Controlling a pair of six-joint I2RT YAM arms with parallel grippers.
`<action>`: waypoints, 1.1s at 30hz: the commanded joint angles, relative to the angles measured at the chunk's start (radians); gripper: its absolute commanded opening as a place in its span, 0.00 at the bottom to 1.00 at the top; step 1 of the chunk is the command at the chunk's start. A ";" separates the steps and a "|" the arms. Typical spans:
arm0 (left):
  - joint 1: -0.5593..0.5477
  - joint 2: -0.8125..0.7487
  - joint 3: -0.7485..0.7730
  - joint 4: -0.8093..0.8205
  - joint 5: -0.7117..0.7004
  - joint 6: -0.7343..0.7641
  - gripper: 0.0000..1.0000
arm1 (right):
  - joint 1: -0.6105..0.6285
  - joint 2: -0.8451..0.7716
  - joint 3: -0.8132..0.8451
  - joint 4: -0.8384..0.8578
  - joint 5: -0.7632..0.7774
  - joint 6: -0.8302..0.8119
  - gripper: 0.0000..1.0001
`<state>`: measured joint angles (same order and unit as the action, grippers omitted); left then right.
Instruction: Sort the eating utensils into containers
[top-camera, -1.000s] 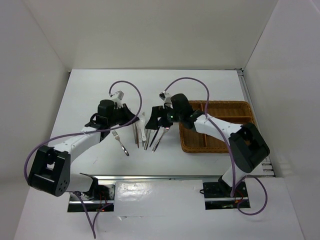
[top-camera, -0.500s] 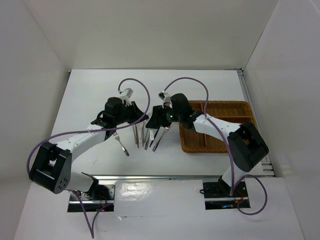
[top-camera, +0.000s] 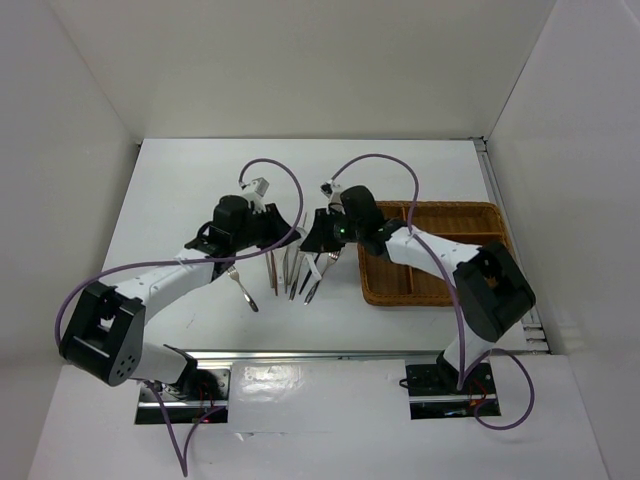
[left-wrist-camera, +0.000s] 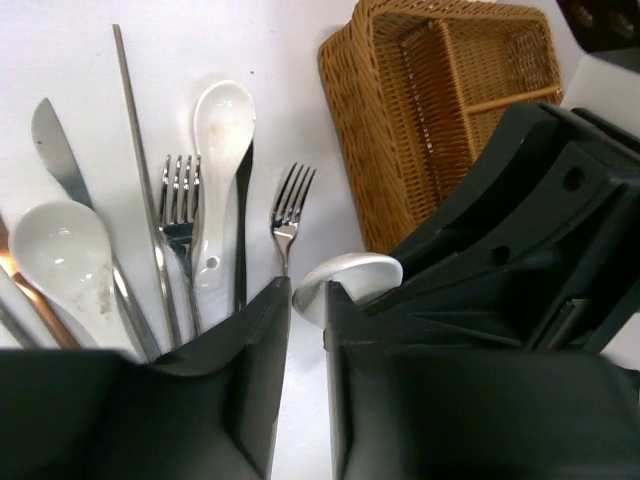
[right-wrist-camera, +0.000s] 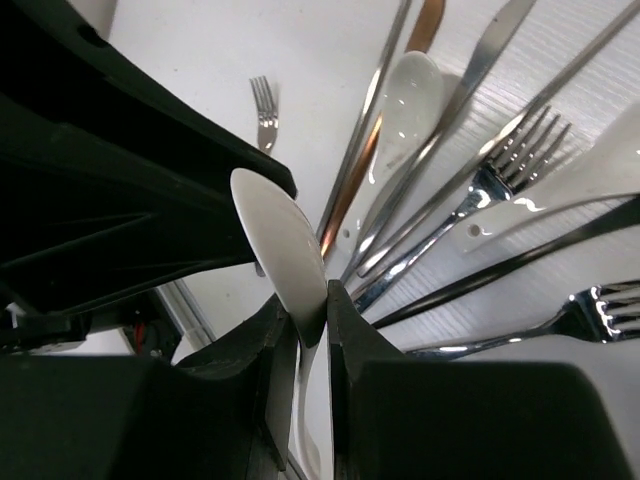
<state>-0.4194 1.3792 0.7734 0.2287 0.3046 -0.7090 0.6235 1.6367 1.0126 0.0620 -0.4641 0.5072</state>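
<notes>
Two fingers of the right gripper (right-wrist-camera: 308, 305) were pressed on a white spoon (right-wrist-camera: 278, 240) just below its bowl, which stood out past the tips. Left gripper (left-wrist-camera: 307, 300) sat close at 9 o'clock of it in the top view, jaws slightly parted, table (top-camera: 180, 190) showing through the gap. Loose utensils (left-wrist-camera: 178, 215) lay fanned on the table at 6 o'clock of both grippers: forks, white spoons, a knife, a chopstick. Wicker tray (left-wrist-camera: 355, 130) stood at 3 o'clock.
</notes>
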 joint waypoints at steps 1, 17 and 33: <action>-0.012 0.003 0.064 0.009 -0.039 0.029 0.42 | 0.022 -0.001 0.044 -0.060 0.119 0.001 0.00; -0.012 -0.148 0.063 -0.173 -0.302 0.105 0.80 | -0.493 -0.251 -0.019 -0.215 0.556 0.345 0.00; -0.012 -0.126 0.012 -0.155 -0.271 0.105 0.80 | -0.659 -0.150 -0.032 -0.310 0.849 0.658 0.02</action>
<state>-0.4290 1.2507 0.7914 0.0437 0.0311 -0.6247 -0.0391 1.4876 0.9905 -0.2356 0.2714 1.0580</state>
